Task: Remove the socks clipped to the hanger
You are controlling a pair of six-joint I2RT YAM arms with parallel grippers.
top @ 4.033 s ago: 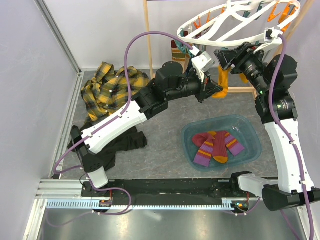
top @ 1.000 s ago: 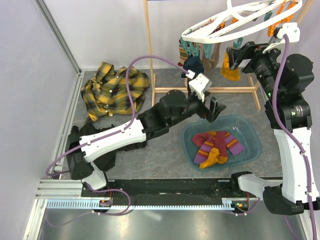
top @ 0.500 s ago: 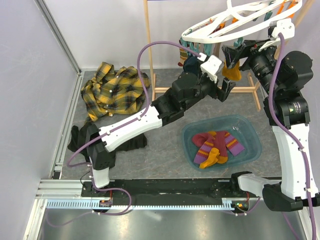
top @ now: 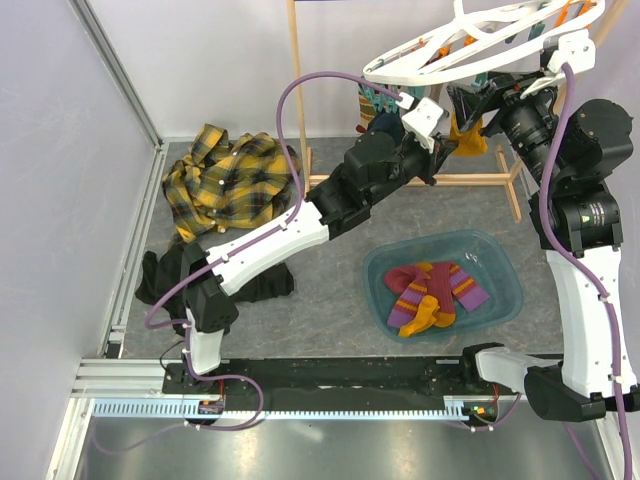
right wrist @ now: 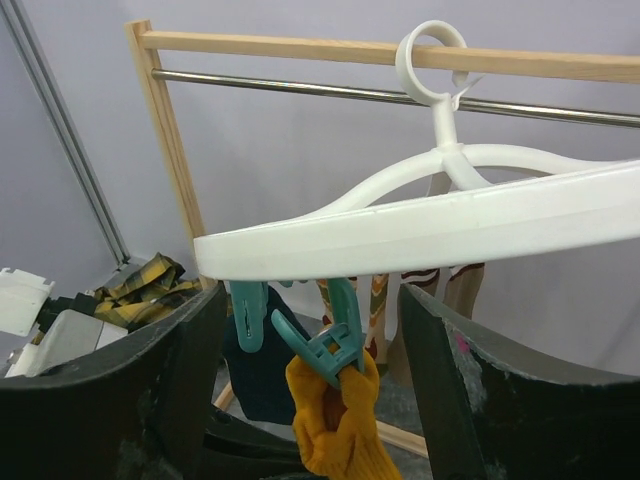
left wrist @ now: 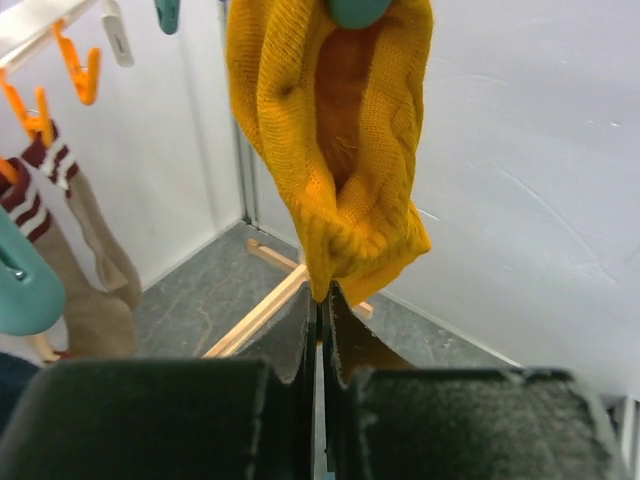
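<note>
The white oval hanger (top: 470,45) hangs at the top right, also in the right wrist view (right wrist: 450,225). A mustard sock (left wrist: 335,150) hangs from a teal clip (right wrist: 345,335). My left gripper (left wrist: 322,292) is shut on the sock's lower tip, also in the top view (top: 447,140). My right gripper (right wrist: 312,310) is open, its fingers (right wrist: 180,400) on either side of the clip and the sock (right wrist: 350,440), just under the hanger rim. A navy sock (right wrist: 250,370) and beige and maroon-striped socks (left wrist: 85,235) still hang clipped.
A blue bin (top: 505,262) on the table holds maroon striped socks (top: 445,285) and a mustard one (top: 420,318). A yellow plaid shirt (top: 225,180) and a black garment (top: 255,285) lie at the left. The wooden stand (top: 297,80) rises behind.
My left arm moved across to the hanging mustard sock and its jaws closed on the sock's tip. A mustard sock appeared in the bin. The right gripper stayed by the clip.
</note>
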